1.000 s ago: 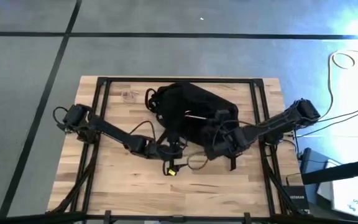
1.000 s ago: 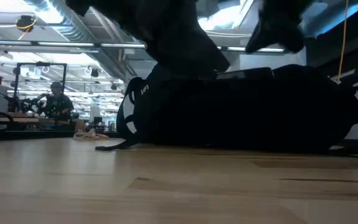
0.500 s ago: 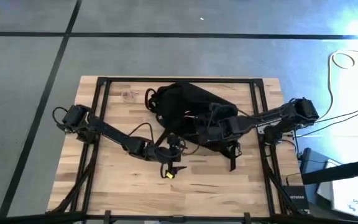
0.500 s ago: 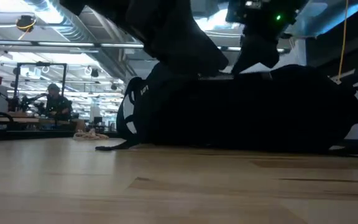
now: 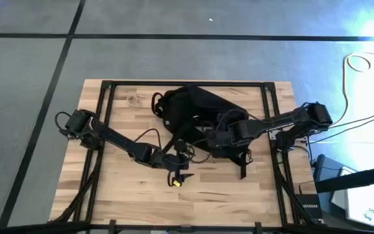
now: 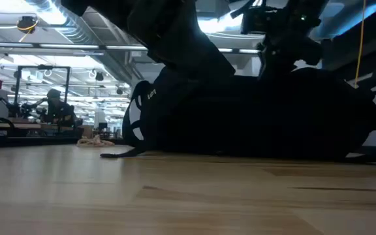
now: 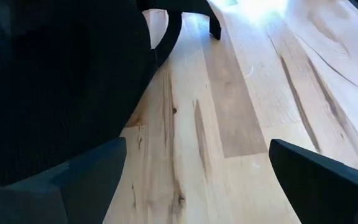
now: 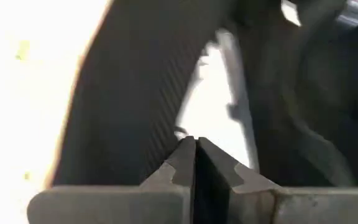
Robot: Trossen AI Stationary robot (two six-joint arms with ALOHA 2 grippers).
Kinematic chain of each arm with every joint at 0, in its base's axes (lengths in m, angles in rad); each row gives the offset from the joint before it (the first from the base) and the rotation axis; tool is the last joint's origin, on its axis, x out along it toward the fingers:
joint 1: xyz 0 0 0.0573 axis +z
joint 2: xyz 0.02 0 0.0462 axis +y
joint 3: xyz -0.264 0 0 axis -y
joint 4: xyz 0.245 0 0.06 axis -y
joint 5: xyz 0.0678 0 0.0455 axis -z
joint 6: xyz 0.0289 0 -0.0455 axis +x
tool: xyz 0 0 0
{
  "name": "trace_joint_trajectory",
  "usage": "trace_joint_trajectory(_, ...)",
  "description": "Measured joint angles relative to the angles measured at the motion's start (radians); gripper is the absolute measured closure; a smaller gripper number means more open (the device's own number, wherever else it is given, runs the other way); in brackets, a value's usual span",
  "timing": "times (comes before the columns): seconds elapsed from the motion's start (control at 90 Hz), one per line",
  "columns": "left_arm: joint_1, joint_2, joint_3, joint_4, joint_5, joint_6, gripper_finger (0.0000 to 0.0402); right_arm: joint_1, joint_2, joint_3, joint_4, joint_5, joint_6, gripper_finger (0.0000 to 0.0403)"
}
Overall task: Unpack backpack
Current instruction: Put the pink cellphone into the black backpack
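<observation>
My right gripper [image 8: 194, 152], fingers pressed together, hovers over the backpack [image 5: 193, 114] lying mid-table; my left gripper [image 7: 191, 180] waits spread wide beside it. Risk: pinching only loose fabric, dragging the whole bag instead of opening it

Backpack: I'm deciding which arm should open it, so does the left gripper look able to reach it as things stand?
Probably yes. The left gripper is open over bare table right beside the backpack, with nothing between them.
</observation>
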State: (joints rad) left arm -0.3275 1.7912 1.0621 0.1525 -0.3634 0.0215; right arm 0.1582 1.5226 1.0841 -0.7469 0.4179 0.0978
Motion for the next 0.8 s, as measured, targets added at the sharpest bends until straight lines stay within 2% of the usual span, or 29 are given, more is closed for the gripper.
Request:
trace_joint_trajectory(0.1,0.0,0.0,0.0,-0.006,0.0,0.003,0.0021,0.0,-0.015,0.043,-0.091,0.127,0.025,0.0403)
trace_joint_trajectory(0.2,0.0,0.0,0.0,-0.009,0.0,0.004,0.0021,-0.002,-0.063,0.059,-0.087,0.216,0.008,0.0403)
trace_joint_trajectory(0.344,0.0,0.0,0.0,-0.007,0.0,-0.002,0.0021,-0.01,-0.098,0.048,-0.104,0.248,-0.024,0.0403)
trace_joint_trajectory(0.511,0.0,0.0,0.0,-0.007,0.0,-0.006,0.0021,-0.015,-0.099,-0.017,-0.115,0.228,-0.051,0.0403)
trace_joint_trajectory(0.633,0.0,0.001,0.0,-0.007,0.0,-0.005,0.0021,-0.014,-0.1,-0.049,-0.131,0.286,-0.031,0.0403)
trace_joint_trajectory(0.8,0.0,0.001,0.0,-0.007,0.0,-0.006,0.0021,-0.015,-0.103,-0.07,-0.141,0.197,-0.062,0.0403)
